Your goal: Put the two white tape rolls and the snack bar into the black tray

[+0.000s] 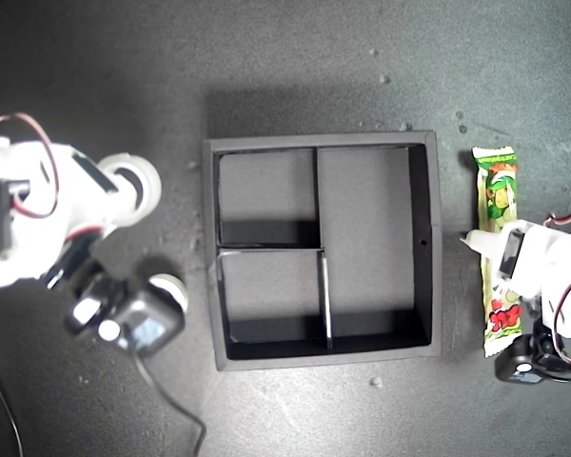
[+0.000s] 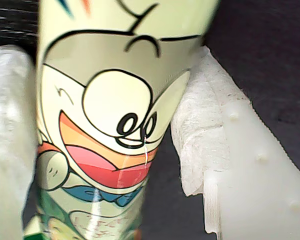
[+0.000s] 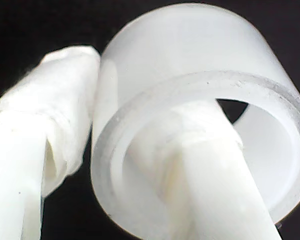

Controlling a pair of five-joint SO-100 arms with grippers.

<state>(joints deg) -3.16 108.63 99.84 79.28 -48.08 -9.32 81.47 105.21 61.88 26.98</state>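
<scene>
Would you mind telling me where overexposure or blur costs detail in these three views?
Exterior view: the arm at its left is blown out white; the black tray reads clearly. First wrist view: the snack bar looks sharp. Second wrist view: the tape roll glares, its edges fairly sharp.

A dark grey, matte, slightly speckled tabletop (image 1: 295, 57) is filling the whole exterior view, lying brighter toward its top right corner, with small pale crumbs (image 1: 375, 382) sitting scattered on it.
</scene>
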